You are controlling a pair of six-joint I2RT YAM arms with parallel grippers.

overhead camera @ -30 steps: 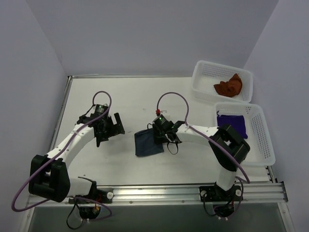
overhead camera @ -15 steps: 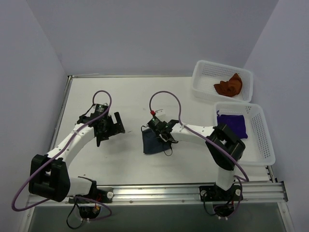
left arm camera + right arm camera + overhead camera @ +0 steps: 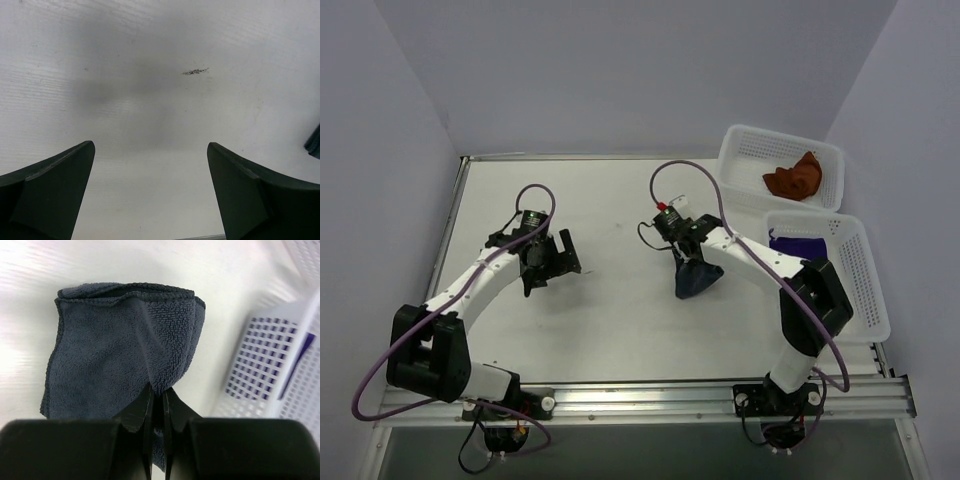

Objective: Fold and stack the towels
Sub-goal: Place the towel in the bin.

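Slate blue-grey towel (image 3: pixel 125 350) is clamped in my right gripper (image 3: pixel 159 392); the jaws are drawn almost together on a pinched ridge of the terry cloth.

View comparison:
- Right wrist view: shows the grip itself. The cloth spreads up and to the left from the pinch, with a hemmed edge along the top. The white near basket (image 3: pixel 260 355) fills the right of the frame, with purple showing through its holes.
- Top external view: shows the layout instead. The same towel (image 3: pixel 698 277) appears as a dark bunched wedge right of centre, directly below my right gripper (image 3: pixel 688 258). I cannot tell whether its lower end touches the table (image 3: pixel 610 200).
- Left wrist view: my left gripper (image 3: pixel 150 147) is spread wide and holds nothing. Bare white surface lies between the fingers, with a small scuff mark (image 3: pixel 195 71) above them. A dark sliver (image 3: pixel 315 142) enters at the right edge; I cannot tell what it is.

Surroundings, top external view:
- My left gripper (image 3: pixel 548 263) sits left of centre, well apart from the towel.
- The purple towel (image 3: pixel 800 243) lies flat in the near basket (image 3: pixel 875 300) at the right edge, partly hidden by my right arm.
- The rust towel (image 3: pixel 793 178) lies crumpled in the far basket (image 3: pixel 735 175), upper right.
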